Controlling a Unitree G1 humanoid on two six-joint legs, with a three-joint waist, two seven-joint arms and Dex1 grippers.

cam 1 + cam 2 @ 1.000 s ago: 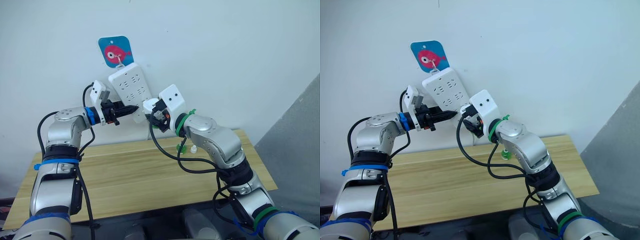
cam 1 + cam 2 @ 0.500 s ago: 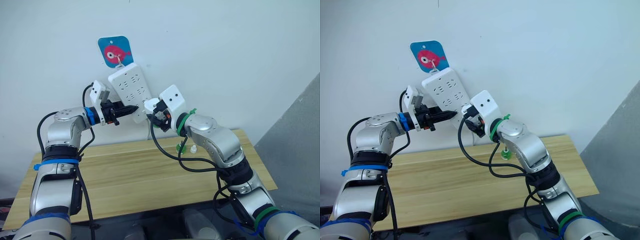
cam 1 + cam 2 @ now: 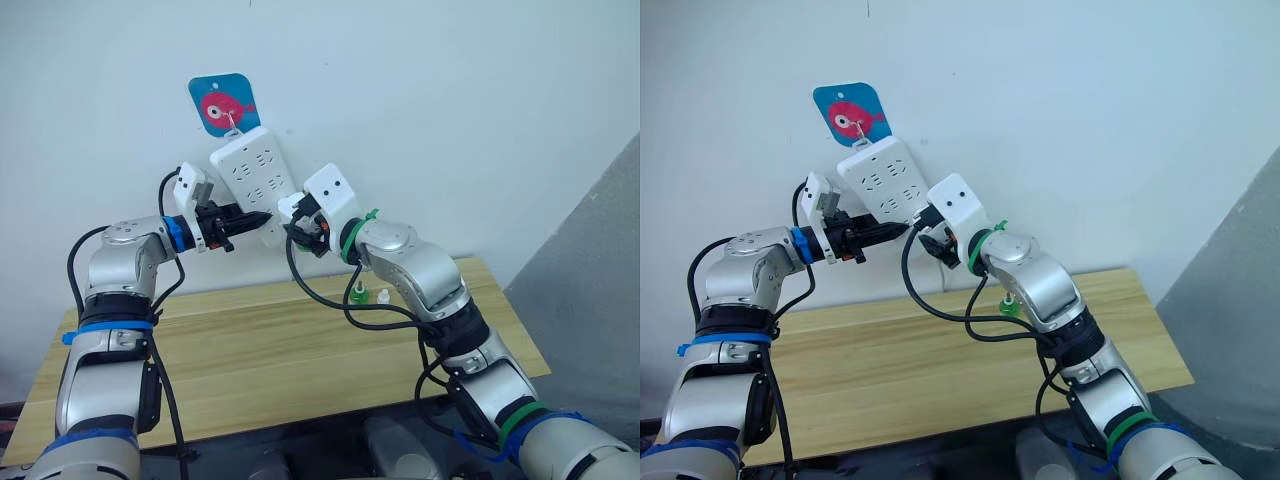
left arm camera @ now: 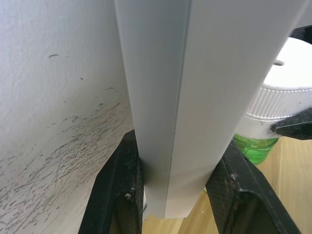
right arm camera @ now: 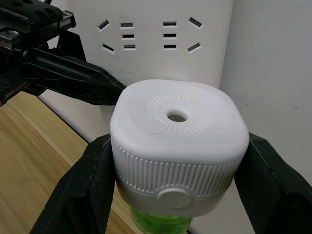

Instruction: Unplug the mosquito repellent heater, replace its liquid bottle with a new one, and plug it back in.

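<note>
On the near side of the scene, a wooden table (image 3: 270, 350) carries two small bottles (image 3: 371, 295), one green-based, one white-capped, standing close together near the wall.

Above it, the right gripper (image 5: 175, 195) pinches the mosquito repellent heater (image 5: 178, 146) on both sides; a green liquid bottle (image 5: 158, 225) already hangs beneath the white body. Heater sits just in front of the power strip (image 3: 253, 180), low on its face, top hole facing the wrist camera. Prongs are hidden behind the body, so whether they sit in a socket cannot be told.

Left gripper (image 4: 173, 190) clamps the strip's lower end, one finger (image 4: 119, 195) on the front face and one on the back, bracing it where it hangs from a hook on the wall by a blue fish sticker (image 3: 225, 104).

Judged step: plugging back in, late in the task.

To do it well:
- left hold firm, so the hanging strip cannot swing away under the push
- line the prongs square with a socket pair before pressing
- push straight along the prong axis, no twist
- grip on the white body only, bottle left unstressed
- release the strip last
</note>
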